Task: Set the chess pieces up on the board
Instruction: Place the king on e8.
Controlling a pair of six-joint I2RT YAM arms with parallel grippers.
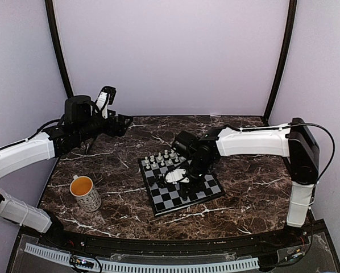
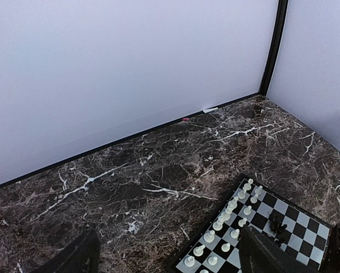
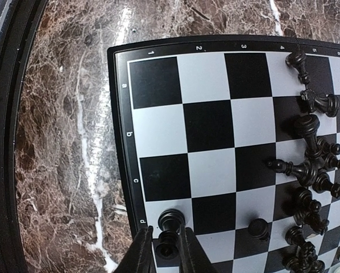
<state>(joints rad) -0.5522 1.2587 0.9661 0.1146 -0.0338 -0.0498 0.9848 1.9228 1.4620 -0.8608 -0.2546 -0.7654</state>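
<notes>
The board (image 1: 207,193) lies in the middle of the marble table. Two rows of white chess pieces (image 1: 161,159) stand along its far-left side, also visible in the left wrist view (image 2: 227,219). Black chess pieces (image 3: 312,165) are bunched on the board's middle squares. My right gripper (image 3: 165,228) is low over the board's rim at row d. Its jaws stand slightly apart around a black piece (image 3: 171,218) that rests upright on an edge square. A black pawn (image 3: 258,228) stands two squares away. My left gripper (image 1: 106,98) hovers open and empty at the back left, away from the board.
A patterned mug (image 1: 85,192) with an orange inside stands left of the board. The table's dark raised rim (image 3: 11,142) runs near the board's edge. Pale walls close in the back and both sides.
</notes>
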